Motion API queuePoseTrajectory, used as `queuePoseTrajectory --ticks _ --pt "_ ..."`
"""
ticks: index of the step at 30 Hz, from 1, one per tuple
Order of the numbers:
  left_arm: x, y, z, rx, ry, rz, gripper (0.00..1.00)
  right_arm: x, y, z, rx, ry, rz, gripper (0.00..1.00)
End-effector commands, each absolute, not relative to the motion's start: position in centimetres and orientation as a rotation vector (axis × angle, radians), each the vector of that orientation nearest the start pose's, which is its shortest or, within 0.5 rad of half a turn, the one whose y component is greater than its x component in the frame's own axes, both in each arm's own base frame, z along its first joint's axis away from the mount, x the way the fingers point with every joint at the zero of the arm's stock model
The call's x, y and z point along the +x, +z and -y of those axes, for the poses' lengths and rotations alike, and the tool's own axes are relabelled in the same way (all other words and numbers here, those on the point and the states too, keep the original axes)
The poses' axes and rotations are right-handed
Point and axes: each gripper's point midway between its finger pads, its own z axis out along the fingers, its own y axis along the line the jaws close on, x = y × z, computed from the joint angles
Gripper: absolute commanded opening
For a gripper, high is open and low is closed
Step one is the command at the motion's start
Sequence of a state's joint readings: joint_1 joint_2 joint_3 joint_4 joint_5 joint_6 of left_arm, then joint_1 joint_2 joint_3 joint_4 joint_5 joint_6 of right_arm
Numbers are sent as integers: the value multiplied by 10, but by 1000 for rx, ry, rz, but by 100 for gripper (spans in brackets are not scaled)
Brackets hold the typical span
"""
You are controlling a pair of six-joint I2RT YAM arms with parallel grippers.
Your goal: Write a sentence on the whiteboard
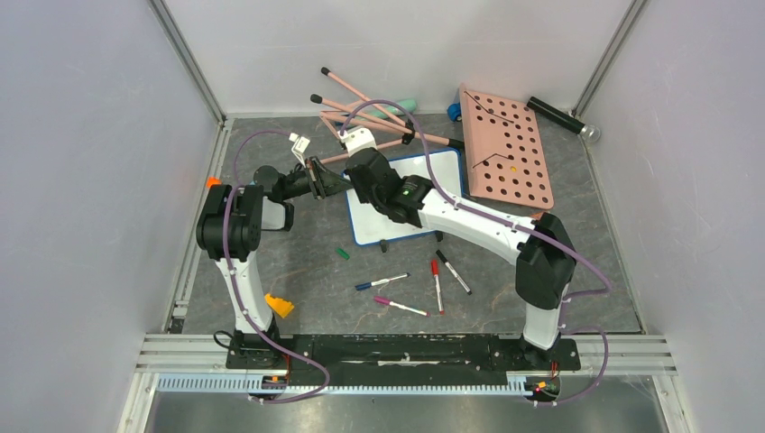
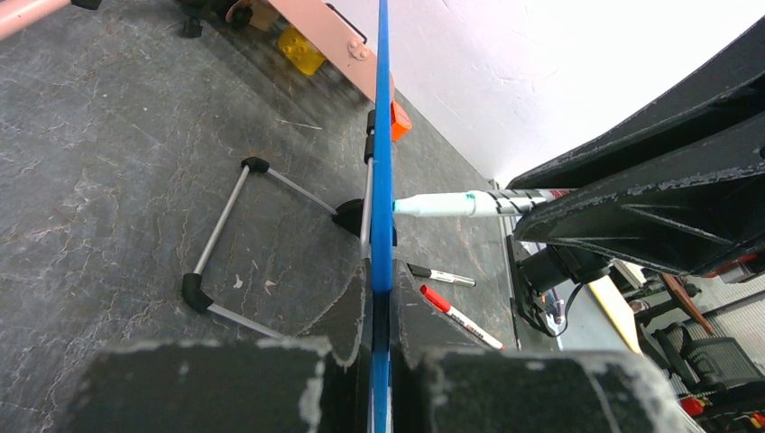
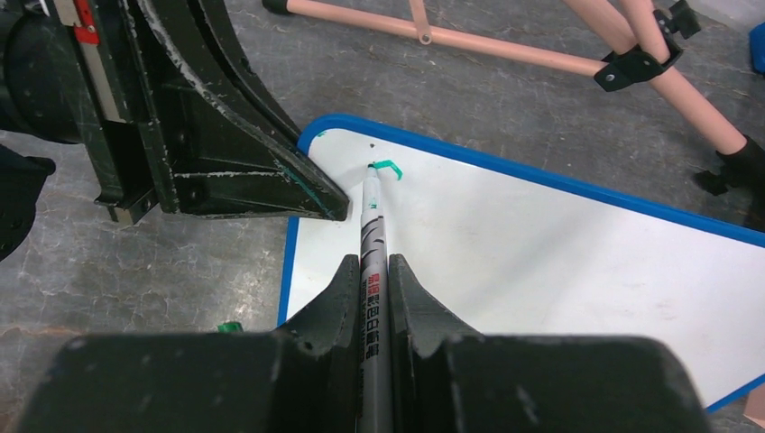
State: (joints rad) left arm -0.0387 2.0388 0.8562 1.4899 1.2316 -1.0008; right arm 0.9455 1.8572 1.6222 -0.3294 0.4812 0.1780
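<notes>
The whiteboard (image 1: pixel 447 180) sits mid-table just beyond both arms. The sentence (image 3: pixel 386 167) is so far only a small green hook near the board's upper left corner. The marker (image 3: pixel 372 234) rests its tip on that hook, and the right gripper (image 3: pixel 368 271) has its jaws pressed onto the barrel. The left gripper (image 2: pixel 381 336) is clamped on the board's blue frame at the same corner. The risk, I judge, lies in that crowding: a stroke drifting left would hit the left finger beside the tip. Too hard a push could twist the board in its clamp or slide the marker through the pads, breaking the line. Only the right wrist view shows the ink and the bare white face. The left wrist view shows the board edge-on, the tip against it, and a wire stand (image 2: pixel 225 234) behind. The top view hides the writing under the arm but shows loose markers (image 1: pixel 437 284) nearer the bases.
</notes>
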Motion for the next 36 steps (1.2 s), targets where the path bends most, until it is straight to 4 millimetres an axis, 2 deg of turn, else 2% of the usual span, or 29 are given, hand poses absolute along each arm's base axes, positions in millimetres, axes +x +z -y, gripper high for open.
queuePoseTrajectory --ticks 1,15,23,33,36 --pt "373 171 193 606 -1519 -1536 2 369 214 -390 -529 218 -1983 0" --pt "373 171 193 608 -1520 -1536 2 360 200 -357 -489 117 -2008 0" --pt "373 171 193 609 -1519 -1535 2 360 201 -347 -458 75 -2013 0" --pt "373 172 193 610 -1519 -1535 2 347 180 -353 -548 132 -2059 0" --pt "373 171 193 609 -1520 -1536 2 342 177 -361 -582 191 -2061 0"
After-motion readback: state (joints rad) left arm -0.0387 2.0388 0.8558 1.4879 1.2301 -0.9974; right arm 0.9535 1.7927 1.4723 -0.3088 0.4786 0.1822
